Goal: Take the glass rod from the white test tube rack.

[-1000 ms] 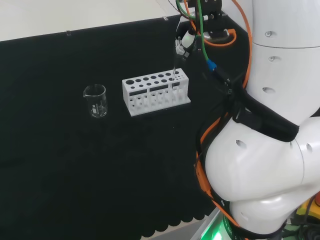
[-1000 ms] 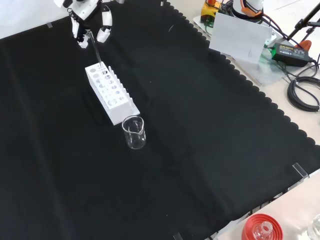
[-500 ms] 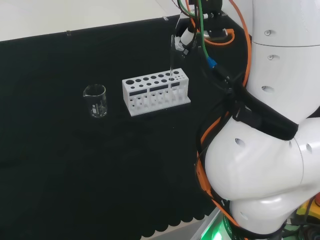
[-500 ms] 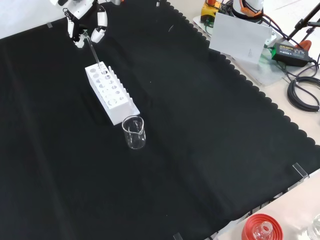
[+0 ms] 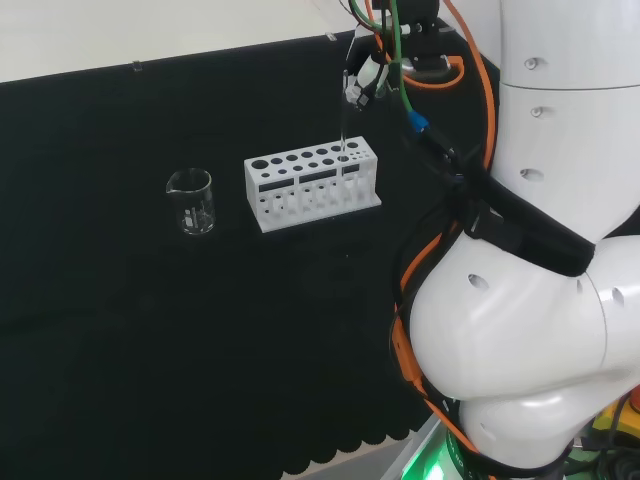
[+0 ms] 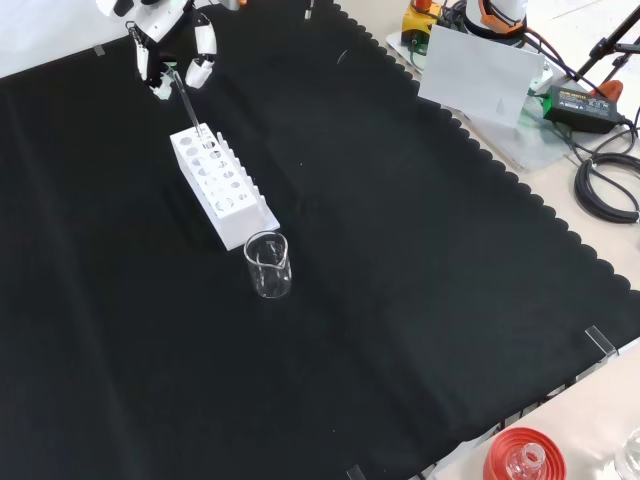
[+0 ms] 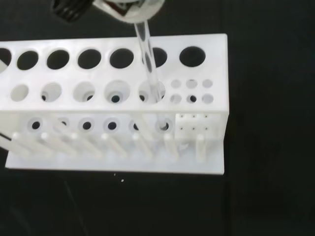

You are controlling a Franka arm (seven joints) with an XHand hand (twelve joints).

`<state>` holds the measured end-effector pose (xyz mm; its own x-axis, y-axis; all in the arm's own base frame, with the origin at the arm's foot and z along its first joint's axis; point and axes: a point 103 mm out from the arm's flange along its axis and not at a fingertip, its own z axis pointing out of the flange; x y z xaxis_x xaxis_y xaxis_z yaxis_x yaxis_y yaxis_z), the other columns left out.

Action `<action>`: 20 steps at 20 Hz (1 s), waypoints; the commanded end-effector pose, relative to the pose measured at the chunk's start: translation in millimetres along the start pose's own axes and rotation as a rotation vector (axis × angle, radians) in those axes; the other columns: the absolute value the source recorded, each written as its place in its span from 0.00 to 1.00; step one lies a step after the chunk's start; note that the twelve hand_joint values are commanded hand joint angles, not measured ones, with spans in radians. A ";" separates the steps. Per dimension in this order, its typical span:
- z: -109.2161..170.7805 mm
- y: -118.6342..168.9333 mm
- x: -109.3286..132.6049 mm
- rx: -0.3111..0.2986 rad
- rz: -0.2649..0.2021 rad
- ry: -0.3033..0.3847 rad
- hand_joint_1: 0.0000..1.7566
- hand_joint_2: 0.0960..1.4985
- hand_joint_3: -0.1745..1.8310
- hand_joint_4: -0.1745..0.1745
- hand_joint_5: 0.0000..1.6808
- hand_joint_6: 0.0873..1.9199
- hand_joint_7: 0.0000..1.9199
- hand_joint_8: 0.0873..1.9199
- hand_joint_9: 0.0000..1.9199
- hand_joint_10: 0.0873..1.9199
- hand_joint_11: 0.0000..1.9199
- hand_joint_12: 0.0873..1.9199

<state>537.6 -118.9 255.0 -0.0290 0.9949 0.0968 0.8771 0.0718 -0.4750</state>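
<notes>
— Black cloth (image 6: 400, 260) covers most of the bench, scalloped along its edge. What stands on it?

— One white plastic test tube rack (image 6: 221, 186) with rows of round holes, and a small clear glass beaker (image 6: 268, 265) just beside its near end in the front view.

— And the thin clear glass rod (image 7: 149, 61)?

— Upright, slightly tilted, its lower end down in a hole near the rack's far end.

— What about the black and white hand (image 6: 170, 40)?

— Above that end of the rack, fingers (image 5: 362, 78) pinching the rod's top
</notes>
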 end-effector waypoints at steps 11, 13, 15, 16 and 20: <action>1.8 -8.0 19.1 0.031 -0.037 -0.013 0.55 0.41 0.46 0.32 0.40 0.47 0.34 0.39 0.51 0.31 0.54 0.59; 0.4 -8.9 23.0 0.020 -0.042 0.006 0.55 0.41 0.47 0.31 0.41 0.47 0.34 0.39 0.52 0.31 0.55 0.58; 0.2 -9.1 23.3 0.027 -0.045 0.012 0.55 0.41 0.47 0.31 0.41 0.48 0.35 0.39 0.53 0.31 0.56 0.58; 0.2 -9.1 23.4 0.023 -0.045 0.012 0.55 0.41 0.47 0.31 0.41 0.48 0.35 0.39 0.53 0.31 0.56 0.58; 0.0 -9.3 23.3 0.046 -0.047 0.020 0.55 0.41 0.47 0.31 0.40 0.47 0.33 0.38 0.52 0.30 0.56 0.57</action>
<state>529.5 -97.2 262.2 -0.0625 0.9899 0.1269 0.8641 0.1173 -0.4895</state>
